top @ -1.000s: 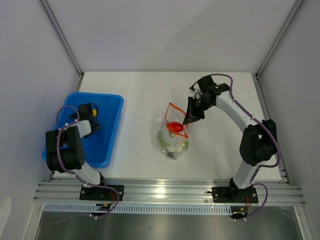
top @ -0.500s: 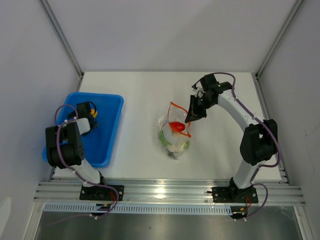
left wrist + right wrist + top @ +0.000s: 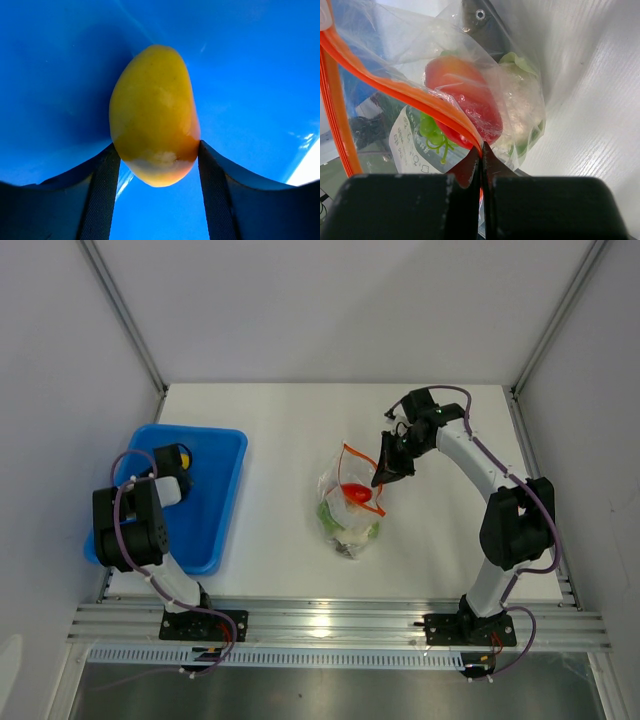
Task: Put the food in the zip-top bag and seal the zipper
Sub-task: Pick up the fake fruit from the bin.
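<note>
A yellow oval fruit [image 3: 152, 110] lies in the blue tray [image 3: 250, 60], and my left gripper [image 3: 157, 150] has both pads pressed against its sides. From above, this fruit [image 3: 183, 456] shows at the left gripper [image 3: 178, 464] inside the tray [image 3: 228, 480]. The clear zip-top bag [image 3: 345, 520] sits mid-table, its mouth lifted. My right gripper [image 3: 379, 478] is shut on the orange-red zipper [image 3: 410, 90] at the mouth's edge. Inside the bag [image 3: 410, 40] are a red-orange piece [image 3: 465, 95], a white cauliflower-like piece [image 3: 517, 95] and green bits [image 3: 432, 132].
The blue tray stands at the table's left edge, against the left arm. White table surface [image 3: 290, 420] lies between tray and bag. Metal frame posts [image 3: 125, 315] rise at the back corners.
The left gripper's jaws have come in from wide open onto the yellow fruit's sides. The right gripper has kept the bag's mouth at the same height and holds it.
</note>
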Controlling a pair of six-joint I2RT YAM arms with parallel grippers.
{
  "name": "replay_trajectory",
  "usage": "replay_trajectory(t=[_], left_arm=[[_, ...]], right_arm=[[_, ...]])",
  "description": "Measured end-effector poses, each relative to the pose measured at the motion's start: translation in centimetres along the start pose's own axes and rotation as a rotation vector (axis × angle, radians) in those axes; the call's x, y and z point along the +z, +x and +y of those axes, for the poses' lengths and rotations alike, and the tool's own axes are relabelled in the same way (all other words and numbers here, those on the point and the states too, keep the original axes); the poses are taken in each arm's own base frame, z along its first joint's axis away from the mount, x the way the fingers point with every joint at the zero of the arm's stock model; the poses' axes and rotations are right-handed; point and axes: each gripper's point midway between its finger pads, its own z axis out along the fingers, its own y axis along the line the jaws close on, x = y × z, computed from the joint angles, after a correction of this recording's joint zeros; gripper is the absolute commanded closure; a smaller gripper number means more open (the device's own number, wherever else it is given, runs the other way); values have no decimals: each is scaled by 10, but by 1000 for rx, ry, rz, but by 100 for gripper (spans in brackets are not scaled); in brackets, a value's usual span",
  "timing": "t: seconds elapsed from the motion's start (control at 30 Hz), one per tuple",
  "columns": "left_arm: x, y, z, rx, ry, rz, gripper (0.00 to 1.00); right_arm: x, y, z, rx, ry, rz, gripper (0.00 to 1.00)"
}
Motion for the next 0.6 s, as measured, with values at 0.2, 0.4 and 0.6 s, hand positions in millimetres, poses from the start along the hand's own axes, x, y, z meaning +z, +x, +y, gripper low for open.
replay_trajectory(t=[0.2, 0.4, 0.6], left_arm=[[-1, 1, 1, -10, 21, 21, 69], [-8, 1, 6, 27, 22, 46, 85], [-27, 3, 0, 101, 34, 84, 99]], right_arm=[[0, 0, 0, 1, 0, 1, 100], [0, 0, 0, 1, 0, 1, 100], [-3, 0, 3, -6, -8, -8, 100]])
